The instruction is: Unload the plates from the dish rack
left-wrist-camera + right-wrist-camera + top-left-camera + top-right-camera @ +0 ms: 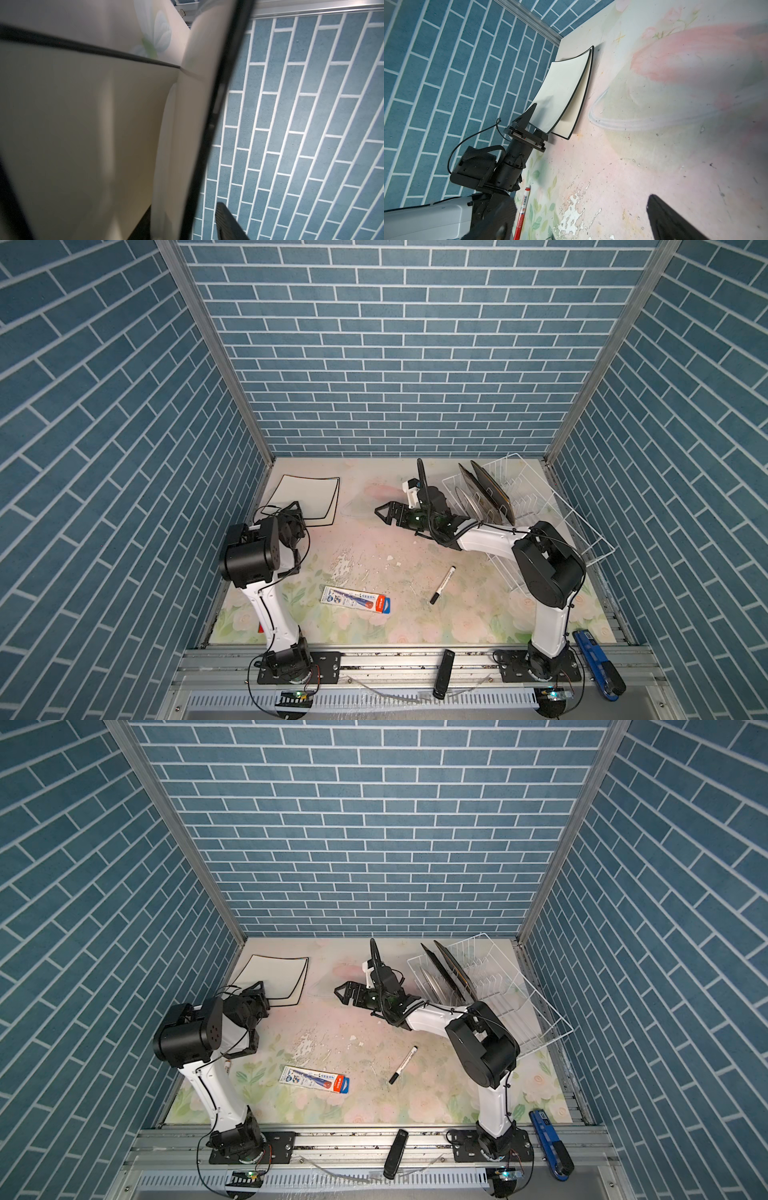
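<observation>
Two white black-rimmed plates lie stacked at the table's far left. The upper plate is tilted up off the lower plate. My left gripper straddles the upper plate's near edge, open, with a gap between one finger and the rim. The white wire dish rack stands at the far right. It holds two large dark plates and a smaller round plate. My right gripper hangs open and empty over the middle.
A black marker and a blue-and-red packet lie on the near half of the table. A red pen lies beside the left arm. A black remote and a blue tool rest on the front rail. Tiled walls enclose three sides.
</observation>
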{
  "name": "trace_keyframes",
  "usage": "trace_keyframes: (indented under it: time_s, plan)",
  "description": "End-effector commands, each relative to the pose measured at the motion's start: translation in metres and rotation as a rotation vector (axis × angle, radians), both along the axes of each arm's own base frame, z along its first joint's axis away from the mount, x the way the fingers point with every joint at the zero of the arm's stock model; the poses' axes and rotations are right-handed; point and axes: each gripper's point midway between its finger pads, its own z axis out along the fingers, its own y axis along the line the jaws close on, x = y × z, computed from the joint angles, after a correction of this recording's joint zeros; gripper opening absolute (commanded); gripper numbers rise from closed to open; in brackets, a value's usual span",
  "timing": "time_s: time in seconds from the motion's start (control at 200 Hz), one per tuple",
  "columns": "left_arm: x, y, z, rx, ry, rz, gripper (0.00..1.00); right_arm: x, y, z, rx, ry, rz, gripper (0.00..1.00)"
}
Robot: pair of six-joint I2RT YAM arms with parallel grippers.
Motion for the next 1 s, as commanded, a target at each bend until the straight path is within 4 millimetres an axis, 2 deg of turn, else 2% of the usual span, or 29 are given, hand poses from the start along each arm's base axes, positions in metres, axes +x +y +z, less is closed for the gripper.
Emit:
trace_keyframes:
  time_s: [0.0, 0.135, 0.375, 0.53, 0.995]
  plan:
    - [0.003, 0.004, 0.030, 0.043, -0.067, 0.005, 0.54, 0.002, 0.011, 0.018, 0.066, -0.004, 0.005, 0.99]
    - [0.002, 0.004, 0.026, 0.037, -0.045, 0.005, 0.59, 0.002, 0.010, 0.020, 0.068, -0.006, 0.003, 0.99]
    - [-0.002, 0.003, 0.021, 0.038, -0.005, 0.004, 0.76, 0.001, 0.008, 0.021, 0.069, -0.009, 0.000, 0.99]
    - [-0.003, 0.002, 0.013, 0.031, 0.033, 0.000, 0.79, 0.001, 0.008, 0.021, 0.072, -0.008, 0.001, 0.99]
    - [-0.006, -0.007, 0.006, 0.070, 0.162, -0.069, 0.93, -0.003, 0.004, 0.024, 0.079, -0.018, -0.003, 0.99]
